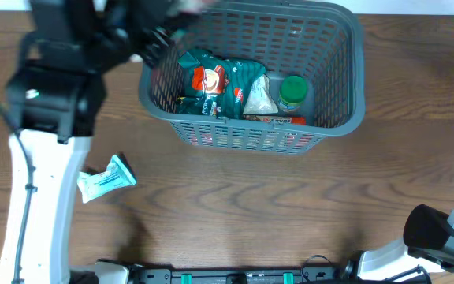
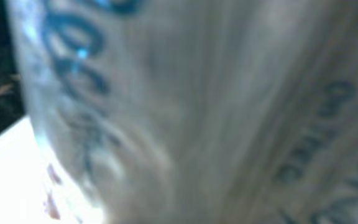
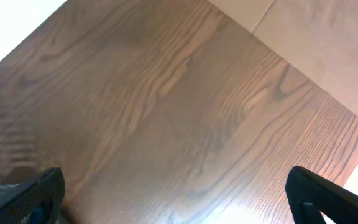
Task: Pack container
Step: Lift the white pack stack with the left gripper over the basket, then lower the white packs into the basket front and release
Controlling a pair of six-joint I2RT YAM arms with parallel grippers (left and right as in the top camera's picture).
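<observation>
The container [image 1: 359, 79], a dark grey slotted basket, stands at the back middle of the table. Inside it lie a teal snack bag [image 1: 211, 83], a white packet [image 1: 261, 99] and a green-lidded jar [image 1: 293, 91]. My left gripper [image 1: 158, 41] hangs blurred over the basket's left rim. A pale packet with blue print [image 2: 197, 112] fills the left wrist view and hides the fingers, which are shut on it. My right gripper [image 3: 179, 199] stands open over bare wood, its fingers [image 3: 30, 196] far apart.
A light blue and white packet [image 1: 106, 179] lies on the wooden table [image 1: 251, 205] at the front left. The left arm's white link [image 1: 42, 205] runs along the left side. The right arm's base [image 1: 440, 237] sits at the front right corner.
</observation>
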